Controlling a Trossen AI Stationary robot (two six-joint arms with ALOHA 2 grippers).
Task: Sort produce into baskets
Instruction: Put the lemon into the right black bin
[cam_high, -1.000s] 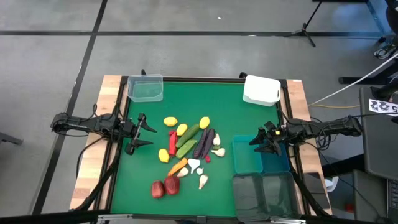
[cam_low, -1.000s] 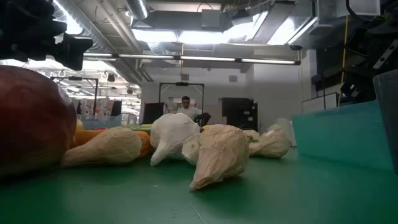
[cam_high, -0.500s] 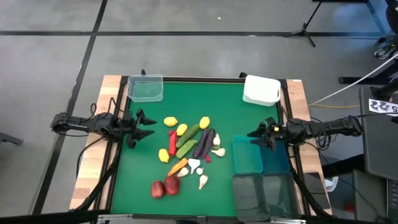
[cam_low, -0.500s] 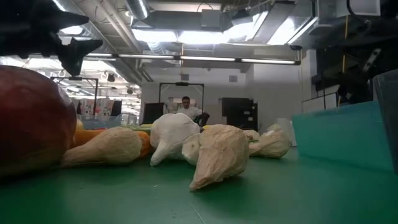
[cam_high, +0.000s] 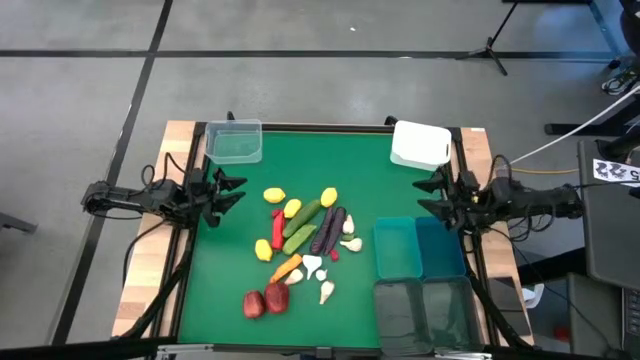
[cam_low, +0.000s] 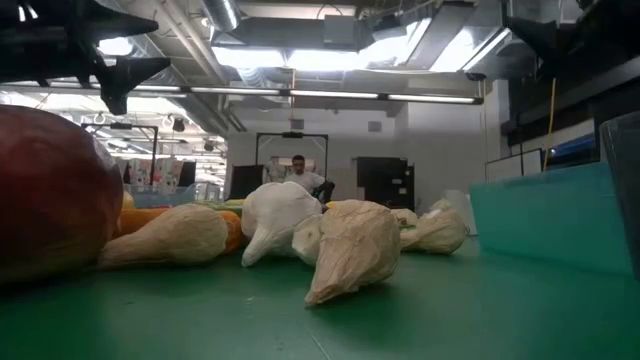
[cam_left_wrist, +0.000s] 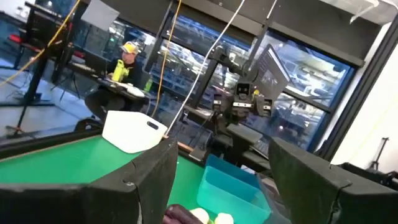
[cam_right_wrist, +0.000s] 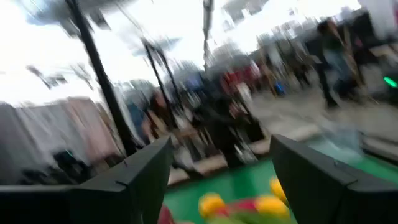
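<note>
The produce lies in a pile on the green mat: lemons, cucumbers, eggplants, a red pepper, a carrot, garlic and dark red round ones. The clear basket stands at the far left and the white basket at the far right. Two teal baskets and two dark baskets stand near right. My left gripper is open and empty, left of the pile, raised off the mat. My right gripper is open and empty, near the right edge, above the teal baskets' far side.
The mat's raised dark frame borders the work area, with wooden strips outside it. In the low view, garlic and a dark red round one lie close to the camera. A person sits far off in the room behind.
My left gripper has risen and gone toward the table's far edge, staying open. My right gripper has gone up, toward the far and right edges, away from the teal baskets, and has tipped upward. The produce has stayed where it was.
</note>
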